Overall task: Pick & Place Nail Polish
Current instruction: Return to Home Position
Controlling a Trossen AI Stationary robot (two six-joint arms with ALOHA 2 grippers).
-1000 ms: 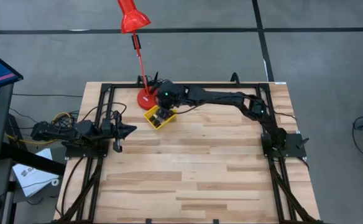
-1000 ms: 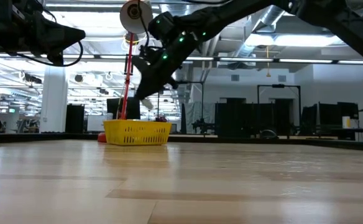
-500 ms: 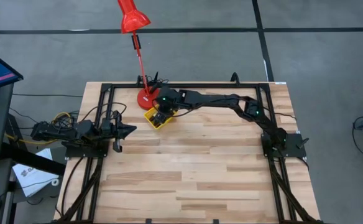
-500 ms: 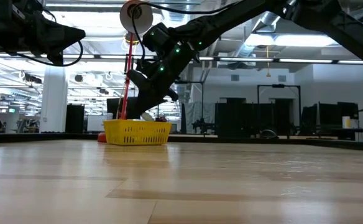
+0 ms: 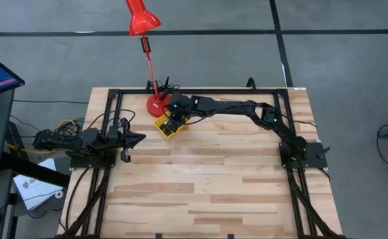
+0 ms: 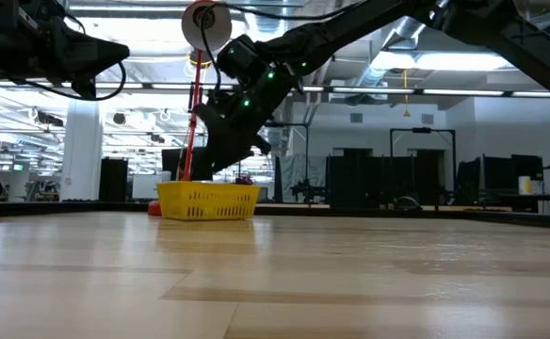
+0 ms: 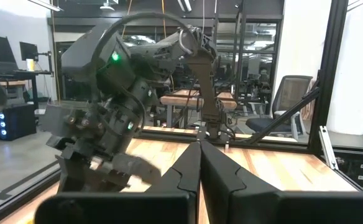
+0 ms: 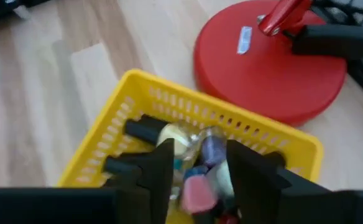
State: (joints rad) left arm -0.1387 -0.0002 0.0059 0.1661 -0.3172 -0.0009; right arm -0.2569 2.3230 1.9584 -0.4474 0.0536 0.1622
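A yellow tray (image 8: 101, 149) stands at the table's far side next to a red lamp base; it also shows in the high view (image 5: 162, 127) and the low view (image 6: 207, 201). It holds several nail polish bottles: a pale one (image 8: 176, 138), a purple one (image 8: 213, 149), a pink one (image 8: 197, 194) and dark caps (image 8: 143, 130). My right gripper (image 8: 200, 168) is open and reaches down into the tray (image 5: 173, 121), its fingers on either side of the pink and purple bottles. My left gripper (image 7: 200, 168) is shut and empty at the table's left edge (image 5: 139, 138). My right gripper points down into the tray with its fingers (image 8: 160, 171) among the bottles. Whether they touch a bottle, I cannot tell.
The red lamp base (image 8: 268, 59) stands right behind the tray, and its pole (image 6: 192, 122) rises beside my right arm. A black frame (image 5: 200, 91) runs round the table's edges. Bare wood (image 5: 207, 172) spreads over the middle and near side.
My right gripper has gone down from above the tray until its fingers are inside the tray's rim. The tray has stayed where it was.
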